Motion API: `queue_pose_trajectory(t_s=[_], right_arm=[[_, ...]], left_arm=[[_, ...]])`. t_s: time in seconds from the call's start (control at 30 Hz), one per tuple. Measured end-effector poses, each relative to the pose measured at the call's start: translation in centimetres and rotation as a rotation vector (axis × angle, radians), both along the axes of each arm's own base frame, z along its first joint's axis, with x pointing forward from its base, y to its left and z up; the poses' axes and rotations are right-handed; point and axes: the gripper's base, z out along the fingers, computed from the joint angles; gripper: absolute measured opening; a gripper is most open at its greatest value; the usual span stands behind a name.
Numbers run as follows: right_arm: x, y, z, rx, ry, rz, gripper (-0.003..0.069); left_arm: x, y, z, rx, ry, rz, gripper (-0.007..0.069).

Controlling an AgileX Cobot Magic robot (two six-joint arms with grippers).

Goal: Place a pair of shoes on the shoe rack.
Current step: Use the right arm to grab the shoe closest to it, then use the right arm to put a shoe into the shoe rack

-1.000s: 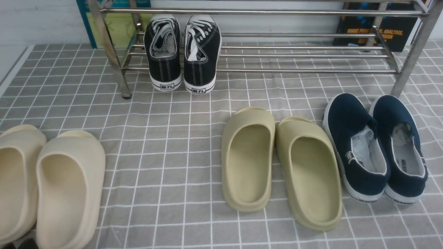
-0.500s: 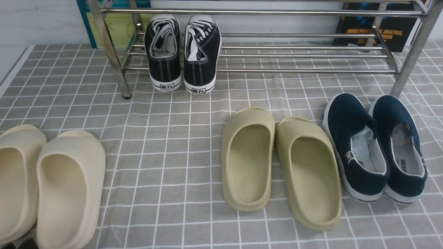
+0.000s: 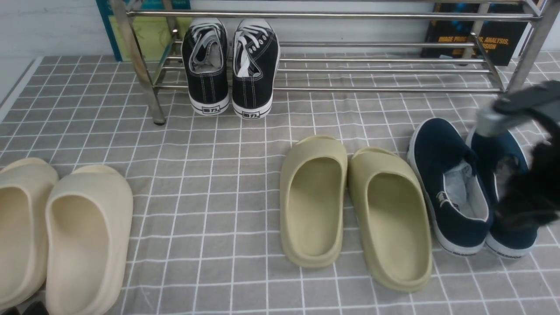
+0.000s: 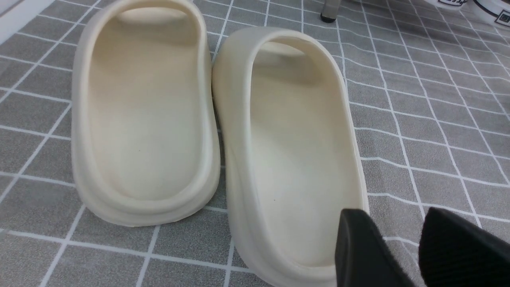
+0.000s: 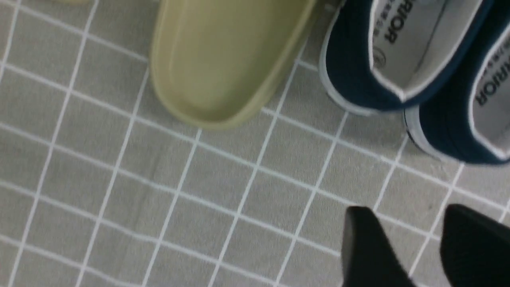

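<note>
Newly in from the right, my right hand hangs open and empty near the pair of shoes. Heels face it; toes point toward the shoe rack.

Staged lab tabletop, grey checked cloth, metal shoe rack, image-processing textbook behind

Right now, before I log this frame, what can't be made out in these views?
- Right navy shoe: front view, the blurred right arm covers its middle; the right wrist view shows only the heel, cut by the edge.
- Left cream slipper: front view, cut off by the left edge.
- Rack: front view, top cut off by the upper edge.
- Book title behind the rack: front view, too small, crossed by bars.
</note>
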Motion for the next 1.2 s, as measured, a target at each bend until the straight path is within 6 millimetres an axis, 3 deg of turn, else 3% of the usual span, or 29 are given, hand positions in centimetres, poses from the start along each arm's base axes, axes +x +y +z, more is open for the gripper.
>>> queue_pose_trajectory(t_s=[0.17, 0.3, 0.37, 0.43, 0.53, 0.57, 0.63, 0.67, 0.8, 1.03, 1.2], right_arm=[[4.2, 1.4, -4.0, -0.018, 0.05, -0.005, 0.054], [6.2, 1.9, -7.6, -0.045, 0.075, -0.003, 0.0558], [6.7, 2.0, -8.3, -0.055, 0.076, 0.0, 0.0545], [7.2, 2.1, -9.8, -0.072, 0.095, 0.005, 0.0474], [7.4, 2.1, -10.4, -0.08, 0.098, 0.009, 0.0332], [7.5, 2.1, -10.4, -0.08, 0.098, 0.008, 0.0248], [7.5, 2.2, -10.0, -0.077, 0.09, 0.008, 0.009], [7.5, 2.2, -9.7, -0.077, 0.087, 0.008, 0.0051], [6.8, 2.0, -7.2, -0.079, 0.094, 0.009, 0.0044], [5.0, 1.4, 0.1, -0.041, -0.054, 0.041, 0.0044], [6.1, 1.7, 1.7, -0.031, -0.109, 0.059, 0.0044]], left_arm=[[0.0, 0.0, 0.0, 0.0, 0.0, 0.0, 0.0238], [0.0, 0.0, 0.0, 0.0, 0.0, 0.0, 0.0238], [0.0, 0.0, 0.0, 0.0, 0.0, 0.0, 0.0238], [0.0, 0.0, 0.0, 0.0, 0.0, 0.0, 0.0238], [0.0, 0.0, 0.0, 0.0, 0.0, 0.0, 0.0238], [0.0, 0.0, 0.0, 0.0, 0.0, 0.0, 0.0238], [0.0, 0.0, 0.0, 0.0, 0.0, 0.0, 0.0238], [0.0, 0.0, 0.0, 0.0, 0.0, 0.0, 0.0238], [0.0, 0.0, 0.0, 0.0, 0.0, 0.0, 0.0238], [0.0, 0.0, 0.0, 0.0, 0.0, 0.0, 0.0238], [0.0, 0.0, 0.0, 0.0, 0.0, 0.0, 0.0238]])
